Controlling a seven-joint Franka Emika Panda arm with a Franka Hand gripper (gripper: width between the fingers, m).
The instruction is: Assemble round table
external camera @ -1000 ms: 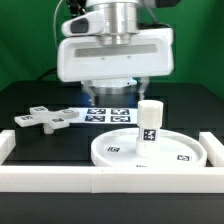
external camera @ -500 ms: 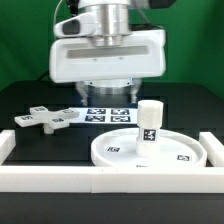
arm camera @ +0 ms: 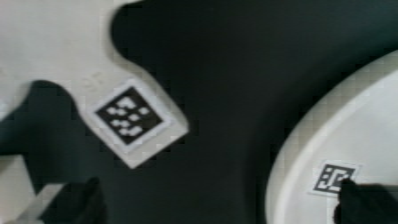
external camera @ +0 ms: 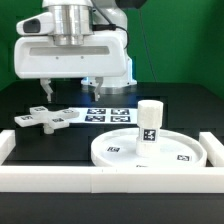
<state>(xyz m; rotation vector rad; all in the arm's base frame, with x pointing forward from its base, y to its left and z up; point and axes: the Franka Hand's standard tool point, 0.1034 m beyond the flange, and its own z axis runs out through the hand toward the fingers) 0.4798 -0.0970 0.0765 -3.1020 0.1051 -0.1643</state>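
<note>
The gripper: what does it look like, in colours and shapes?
The gripper has a wide, white, box-shaped body with rounded edges. Above it sits a shiny silver, cylindrical wrist. In the wrist view its fingers look dark and slim. No marking on it is clear enough to read.

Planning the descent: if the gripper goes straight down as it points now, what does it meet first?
Likely the cross-shaped foot piece, one arm of it below the open gripper. The wrist view shows bare black table between the fingertips, though, so it may land just beside it; depth is unclear.
</note>
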